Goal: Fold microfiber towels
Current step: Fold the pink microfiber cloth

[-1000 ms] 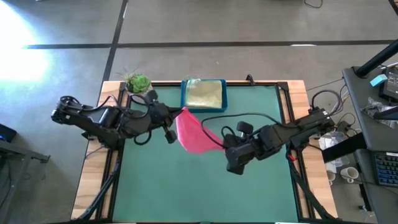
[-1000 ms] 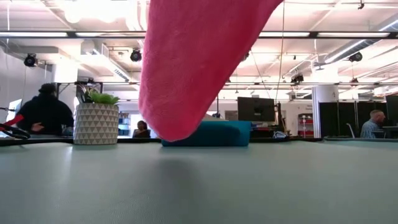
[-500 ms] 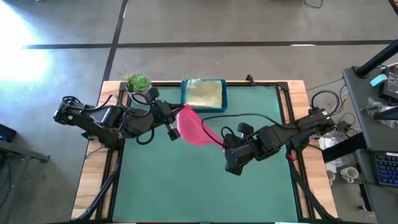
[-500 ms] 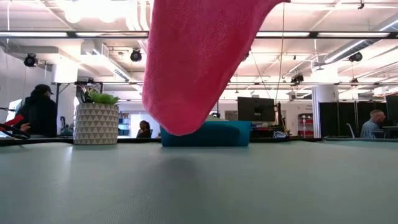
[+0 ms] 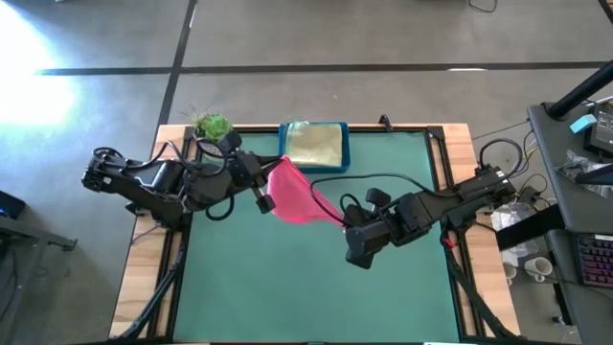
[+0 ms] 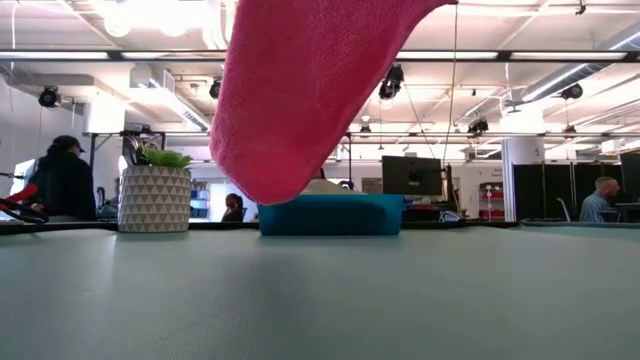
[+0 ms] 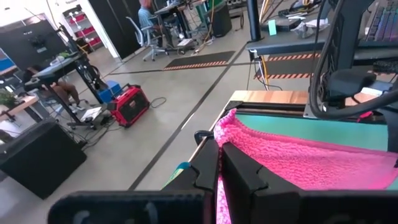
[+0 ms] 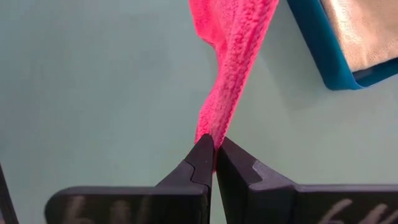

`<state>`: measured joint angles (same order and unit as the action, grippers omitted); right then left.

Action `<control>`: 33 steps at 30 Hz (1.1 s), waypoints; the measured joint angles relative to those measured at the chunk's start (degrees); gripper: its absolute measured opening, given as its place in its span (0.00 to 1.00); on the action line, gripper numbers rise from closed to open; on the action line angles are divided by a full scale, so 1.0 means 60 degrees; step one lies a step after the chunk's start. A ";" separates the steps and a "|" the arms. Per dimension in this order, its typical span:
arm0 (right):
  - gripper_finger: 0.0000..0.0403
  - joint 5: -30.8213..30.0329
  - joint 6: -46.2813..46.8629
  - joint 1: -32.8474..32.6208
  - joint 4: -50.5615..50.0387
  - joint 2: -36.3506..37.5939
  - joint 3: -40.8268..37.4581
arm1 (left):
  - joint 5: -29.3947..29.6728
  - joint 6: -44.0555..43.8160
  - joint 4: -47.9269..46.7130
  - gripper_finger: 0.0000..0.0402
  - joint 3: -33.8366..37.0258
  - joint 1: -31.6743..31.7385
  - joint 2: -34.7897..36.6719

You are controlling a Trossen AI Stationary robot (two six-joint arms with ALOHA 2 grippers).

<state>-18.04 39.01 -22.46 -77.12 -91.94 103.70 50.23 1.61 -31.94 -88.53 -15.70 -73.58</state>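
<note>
1. Two arms over the green mat, one pink towel strung between them, off the surface.
2. Far left: potted plant at the back-left corner of the table; in the low view the pot stands left of the hanging towel.
3. Left gripper: just in front of the plant, clamped tight on one towel corner. Left wrist view shows the fingers pinched with pink cloth spreading away from them.
4. Centre: towel sags between the two grips; in the low view its lowest fold hangs clear above the mat, a gap under it.
5. Behind the towel: blue tray at the back edge, holding a pale cloth. Which colour it is, can't tell for sure.
6. Right gripper: near mat centre, right of the towel, pinched on the opposite corner. Right wrist view: fingers closed on a narrow twist of pink, tray corner just beyond.
7. Far right: desk with clutter off the table.
</note>
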 joint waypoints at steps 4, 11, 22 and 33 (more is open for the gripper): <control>0.02 -0.0036 -0.0156 0.0000 -0.0109 0.0000 0.0014 | -0.0032 0.0126 -0.0072 0.00 0.0017 0.0000 -0.0022; 0.02 -0.0676 -0.0627 0.0351 -0.1176 0.0009 0.0633 | -0.0003 0.0045 -0.0769 0.00 0.0102 0.0004 -0.0163; 0.02 -0.1801 -0.1457 0.0627 -0.1848 0.0007 0.1802 | -0.1308 -0.1627 -0.2090 0.00 0.0118 -0.0007 -0.0895; 0.02 -0.2143 -0.2121 0.0623 -0.2054 0.0007 0.2557 | -0.2646 -0.5038 -0.2904 0.00 0.0120 -0.0004 -0.1356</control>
<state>-30.90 26.28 -18.72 -89.45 -91.90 119.05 34.36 -28.62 -49.37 -87.81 -15.73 -81.71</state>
